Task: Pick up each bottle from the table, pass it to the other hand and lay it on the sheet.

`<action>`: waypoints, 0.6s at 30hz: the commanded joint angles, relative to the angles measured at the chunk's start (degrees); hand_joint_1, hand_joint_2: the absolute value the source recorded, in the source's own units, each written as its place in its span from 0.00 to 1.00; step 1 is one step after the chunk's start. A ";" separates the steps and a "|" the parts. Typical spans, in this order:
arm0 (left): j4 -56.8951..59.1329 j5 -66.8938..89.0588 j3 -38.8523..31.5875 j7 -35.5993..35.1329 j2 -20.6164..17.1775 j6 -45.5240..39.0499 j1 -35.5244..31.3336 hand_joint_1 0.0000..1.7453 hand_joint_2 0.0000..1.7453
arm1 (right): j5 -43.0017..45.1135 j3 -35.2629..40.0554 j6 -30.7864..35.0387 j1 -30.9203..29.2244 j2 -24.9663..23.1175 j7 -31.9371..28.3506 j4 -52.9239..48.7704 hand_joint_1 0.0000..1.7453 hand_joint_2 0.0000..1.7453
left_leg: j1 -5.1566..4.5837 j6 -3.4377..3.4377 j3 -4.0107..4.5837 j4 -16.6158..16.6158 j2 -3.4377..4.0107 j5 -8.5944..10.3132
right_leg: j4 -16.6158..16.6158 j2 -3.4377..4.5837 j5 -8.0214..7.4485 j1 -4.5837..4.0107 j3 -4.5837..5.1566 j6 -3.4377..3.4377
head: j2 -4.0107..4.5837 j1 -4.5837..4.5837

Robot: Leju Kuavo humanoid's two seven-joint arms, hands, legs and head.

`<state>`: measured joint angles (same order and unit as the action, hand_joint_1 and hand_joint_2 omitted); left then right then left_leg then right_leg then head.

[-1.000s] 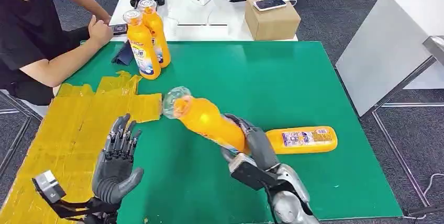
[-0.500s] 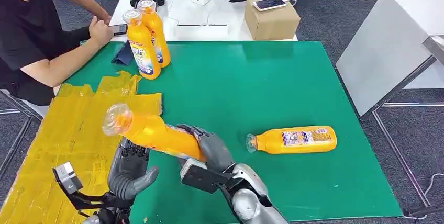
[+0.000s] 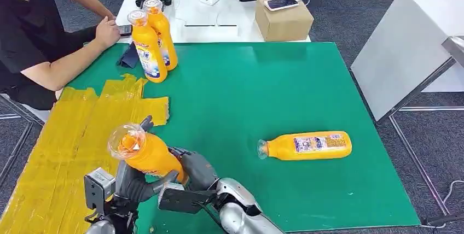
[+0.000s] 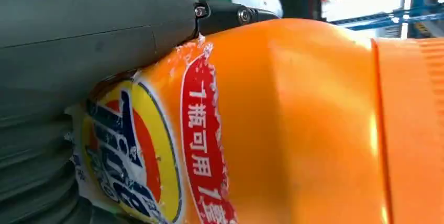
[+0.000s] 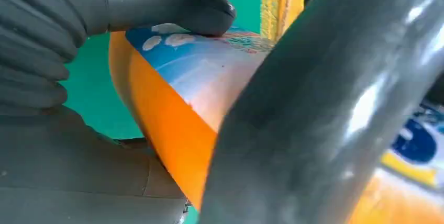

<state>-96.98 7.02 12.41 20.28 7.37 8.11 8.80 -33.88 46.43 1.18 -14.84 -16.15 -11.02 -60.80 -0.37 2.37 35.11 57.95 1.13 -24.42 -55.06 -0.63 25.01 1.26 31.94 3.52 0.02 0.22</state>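
An orange bottle (image 3: 146,154) with a clear cap is held tilted above the table's near left, cap pointing up and left over the edge of the yellow sheet (image 3: 71,135). My right hand (image 3: 197,169) grips its lower body. My left hand (image 3: 134,182) wraps the bottle from the other side, one finger reaching up behind the neck. The left wrist view has my left hand (image 4: 78,41) pressed on the bottle's label (image 4: 293,130). In the right wrist view my right hand (image 5: 63,25) lies on the bottle (image 5: 173,114). Another orange bottle (image 3: 306,145) lies on its side on the green table (image 3: 262,86).
Two upright orange bottles (image 3: 148,48) stand at the table's far left. A person (image 3: 33,31) sits at the left holding a phone. Behind the green table stands a white table with a cardboard box (image 3: 284,19).
My right hand has carried the bottle left and toward me, over to my left hand. My left hand, open a second ago, has closed around the bottle.
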 commanded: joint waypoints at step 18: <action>5.36 -1.57 -0.65 1.34 0.55 1.50 -3.36 1.00 1.00 | -1.52 6.19 0.78 0.09 1.84 0.35 3.59 1.00 1.00 | 0.09 -0.14 -0.01 -0.02 -0.24 -0.01 | 0.03 -0.14 0.06 -0.10 -0.04 -0.15 | 0.00 0.00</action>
<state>-94.20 5.70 10.80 21.90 6.86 9.07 8.75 -34.60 47.87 2.21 -15.56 -15.82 -10.67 -57.92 -0.36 2.36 35.23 57.95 1.15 -24.42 -55.06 -0.63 25.01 1.22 32.10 3.51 0.02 0.22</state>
